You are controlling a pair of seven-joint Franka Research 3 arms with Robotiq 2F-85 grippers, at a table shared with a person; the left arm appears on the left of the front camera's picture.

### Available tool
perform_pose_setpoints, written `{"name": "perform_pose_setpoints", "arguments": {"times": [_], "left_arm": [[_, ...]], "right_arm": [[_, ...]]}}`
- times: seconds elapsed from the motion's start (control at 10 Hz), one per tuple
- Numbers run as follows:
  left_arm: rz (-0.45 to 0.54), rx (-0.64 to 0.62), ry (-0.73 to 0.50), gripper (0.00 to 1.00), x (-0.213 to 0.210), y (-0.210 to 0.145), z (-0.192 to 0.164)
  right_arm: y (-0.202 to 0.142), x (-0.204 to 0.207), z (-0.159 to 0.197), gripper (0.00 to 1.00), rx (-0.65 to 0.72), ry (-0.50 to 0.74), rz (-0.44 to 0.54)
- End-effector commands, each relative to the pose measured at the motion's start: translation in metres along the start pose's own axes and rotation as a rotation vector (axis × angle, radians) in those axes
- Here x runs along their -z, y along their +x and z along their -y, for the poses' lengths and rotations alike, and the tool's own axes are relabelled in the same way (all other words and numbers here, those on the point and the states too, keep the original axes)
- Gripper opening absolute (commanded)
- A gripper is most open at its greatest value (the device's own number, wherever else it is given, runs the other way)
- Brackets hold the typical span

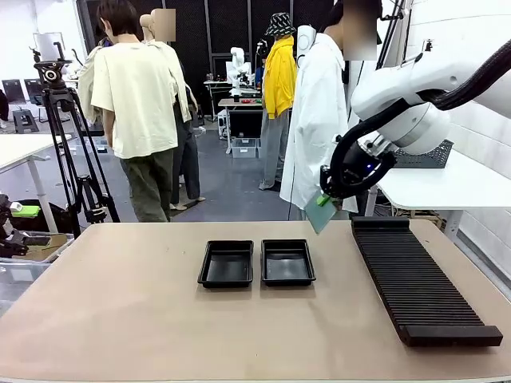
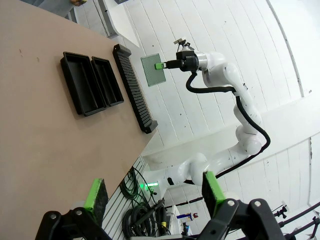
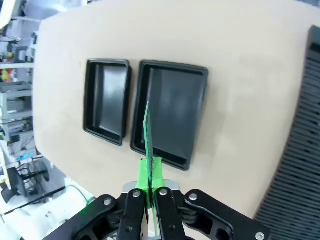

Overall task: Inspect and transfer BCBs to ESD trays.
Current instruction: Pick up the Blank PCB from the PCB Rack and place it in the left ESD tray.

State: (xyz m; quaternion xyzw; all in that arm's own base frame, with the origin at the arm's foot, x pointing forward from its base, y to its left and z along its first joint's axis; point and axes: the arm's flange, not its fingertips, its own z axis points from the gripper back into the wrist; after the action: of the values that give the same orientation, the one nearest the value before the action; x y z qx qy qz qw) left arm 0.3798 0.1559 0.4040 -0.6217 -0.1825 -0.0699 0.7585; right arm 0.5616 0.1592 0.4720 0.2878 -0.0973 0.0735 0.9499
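Right arm: the right gripper (image 1: 327, 194) is clamped on one edge of a green BCB (image 1: 322, 214). The board hangs tilted in the air, well clear of the table (image 1: 120, 303) and close to the far end of the slotted rack (image 1: 419, 283).
Line-up: seen along the fingers, the board stands edge-on over the tray nearer the rack. Whether it truly hangs above that tray or only lines up with it from this angle is hard to judge.
Left arm: the left gripper (image 2: 154, 192) has its jaws spread wide with nothing between them, well back from the work.
Trays: the ESD trays (image 1: 226, 284) sit side by side at mid-table, nearly touching, and both look bare.
Risk: the thin edge grip could let the board swing or slip. Lowered at this tilt, a corner could catch a flared rim, and the board could end up propped on the wall or bridging the two trays.
Count: one board, two trays, one rack, two grippers.
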Motion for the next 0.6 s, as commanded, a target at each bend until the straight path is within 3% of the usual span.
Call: {"name": "perform_pose_setpoints", "arguments": {"times": [0.0, 0.5], "left_arm": [[0.001, 0.005, -0.001, 1.00, -0.001, 0.000, 0.002], [0.001, 0.005, -0.001, 1.00, -0.001, 0.000, 0.002]], "right_arm": [[0.006, 0.028, 0.004, 0.00, 0.000, 0.065, 0.028], [0.019, 0.099, -0.027, 0.00, -0.045, 0.100, -0.045]]}}
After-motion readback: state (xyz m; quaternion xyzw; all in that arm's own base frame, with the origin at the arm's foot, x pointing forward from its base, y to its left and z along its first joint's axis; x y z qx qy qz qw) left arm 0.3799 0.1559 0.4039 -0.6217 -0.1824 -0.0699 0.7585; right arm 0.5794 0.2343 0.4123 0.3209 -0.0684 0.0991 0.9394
